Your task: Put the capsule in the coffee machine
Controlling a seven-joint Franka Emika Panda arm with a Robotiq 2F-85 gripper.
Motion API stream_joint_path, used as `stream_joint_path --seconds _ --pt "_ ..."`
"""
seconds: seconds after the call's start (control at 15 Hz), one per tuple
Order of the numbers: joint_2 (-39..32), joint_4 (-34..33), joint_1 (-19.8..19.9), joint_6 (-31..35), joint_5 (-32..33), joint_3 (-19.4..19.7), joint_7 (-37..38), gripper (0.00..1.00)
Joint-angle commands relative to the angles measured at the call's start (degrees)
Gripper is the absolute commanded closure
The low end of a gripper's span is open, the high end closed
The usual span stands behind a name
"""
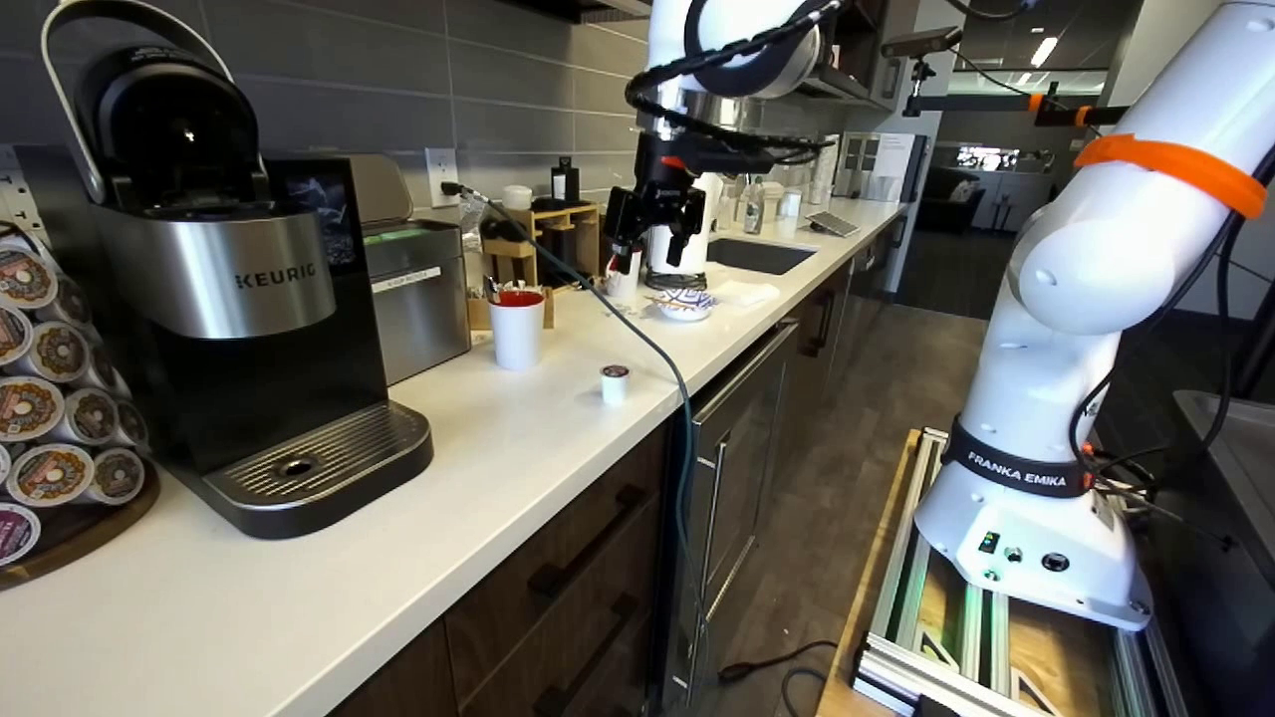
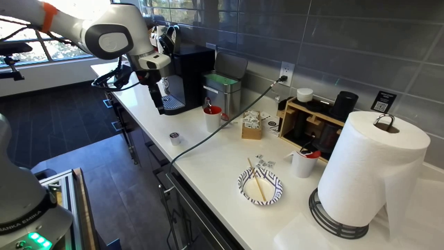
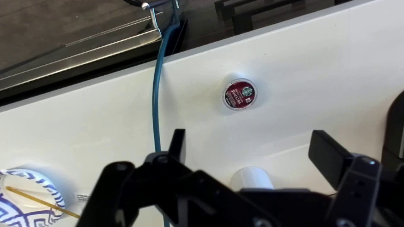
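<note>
The capsule [image 1: 615, 386] stands upright on the white counter, and it also shows in an exterior view [image 2: 174, 139]. In the wrist view its dark red Sumatra lid faces up [image 3: 240, 94]. The coffee machine [image 1: 224, 274] is black and silver with its top lid and handle raised. It stands along the wall, also seen in an exterior view [image 2: 196, 74]; a dark edge of it shows at the right of the wrist view [image 3: 396, 132]. My gripper [image 3: 247, 135] is open and empty, pointing down above the counter, apart from the capsule. It shows in both exterior views [image 1: 652, 244] [image 2: 159, 104].
A blue-grey cable [image 2: 222, 126] crosses the counter beside the capsule. A white cup with red inside [image 1: 518, 334] and a metal bin [image 1: 418, 299] stand near the machine. A patterned bowl [image 2: 260, 185] and paper towel roll [image 2: 374, 166] stand farther along. A capsule rack [image 1: 60, 398] flanks the machine.
</note>
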State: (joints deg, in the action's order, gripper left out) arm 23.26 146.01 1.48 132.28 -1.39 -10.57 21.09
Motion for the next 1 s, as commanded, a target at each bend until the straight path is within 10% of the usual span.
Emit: stream_joint_path --seconds 0.0,0.93 --pt "-5.9 1.1 -1.4 5.5 1.9 0.3 -2.0 0.00" --pt "-18.0 0.0 -3.8 15.5 6.0 0.7 -2.7 0.00"
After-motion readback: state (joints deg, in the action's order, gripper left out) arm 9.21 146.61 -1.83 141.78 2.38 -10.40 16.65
